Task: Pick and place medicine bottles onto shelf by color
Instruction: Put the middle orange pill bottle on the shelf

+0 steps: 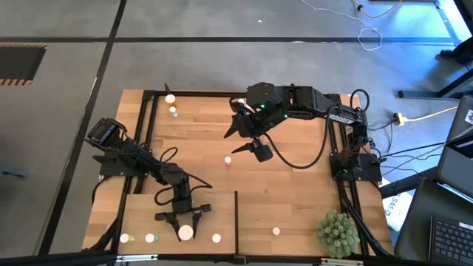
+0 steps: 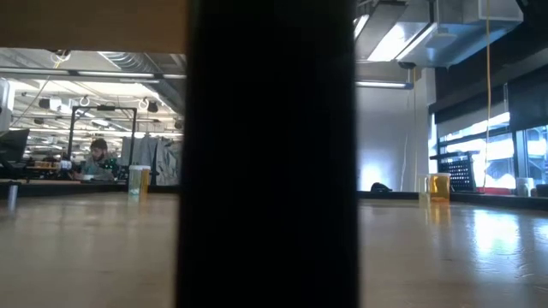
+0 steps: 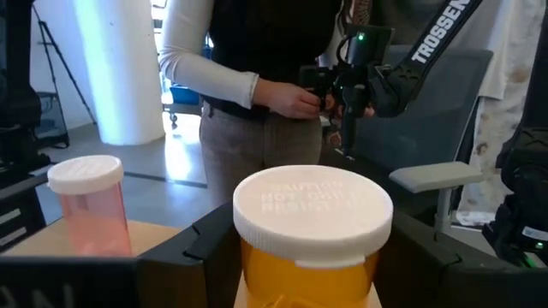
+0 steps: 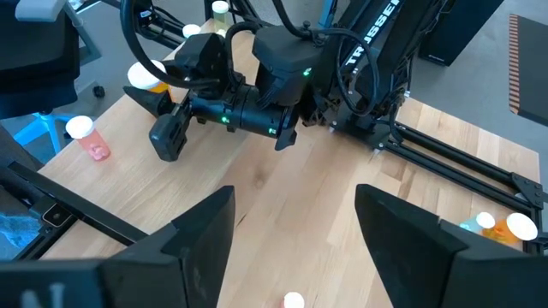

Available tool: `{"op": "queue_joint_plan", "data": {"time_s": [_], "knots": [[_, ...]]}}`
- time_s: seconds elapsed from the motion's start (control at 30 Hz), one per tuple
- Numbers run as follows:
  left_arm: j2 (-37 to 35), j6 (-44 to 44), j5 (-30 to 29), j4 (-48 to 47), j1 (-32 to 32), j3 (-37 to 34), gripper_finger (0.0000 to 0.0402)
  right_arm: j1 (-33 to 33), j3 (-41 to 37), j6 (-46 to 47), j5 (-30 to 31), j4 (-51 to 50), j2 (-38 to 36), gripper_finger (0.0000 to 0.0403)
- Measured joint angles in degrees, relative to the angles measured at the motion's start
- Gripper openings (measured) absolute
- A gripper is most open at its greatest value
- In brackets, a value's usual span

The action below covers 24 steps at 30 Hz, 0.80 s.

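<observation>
Item: wide orange medicine bottle [image 3: 310, 244], white-capped, upright between the fingers of the left claw [image 1: 181, 216], which grips its body low over the shelf [image 1: 295, 214], left of the dark divider [image 1: 236, 222].
Right claw [image 1: 240, 140]: fingers spread wide, empty, raised above mid-bench [image 1: 295, 181].
Handling advice: settle the bottle flat beside the other bottles before releasing; avoid nudging the neighbouring pink bottle [image 3: 87, 205].

Open-plan lab: desks [image 2: 51, 175], strip lights [image 2: 402, 34].

Left pincer [image 1: 179, 219] closed on something wide (low over the near edge); right pincer [image 1: 244, 140] open, raised mid-table.
</observation>
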Motion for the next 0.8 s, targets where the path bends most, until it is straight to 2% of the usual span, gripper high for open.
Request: {"op": "queue_joint_plan", "data": {"time_s": [0.27, 0.6, 0.8], "knots": [[0.0, 0.0, -0.8, -2.2, -0.2, 0.0, 0.0203, 0.0, 0.0, 0.0, 0.0, 0.0, 0.0, 0.0245], [0.0, 0.1, -0.8, -1.1, -0.3, 0.0, 0.0203, 0.0, 0.0, 0.0, 0.0, 0.0, 0.0, 0.0245], [0.0, -2.6, -0.8, 1.3, -0.3, 0.0, 0.0203, 0.0, 0.0, 0.0, 0.0, 0.0, 0.0, 0.0245]]}}
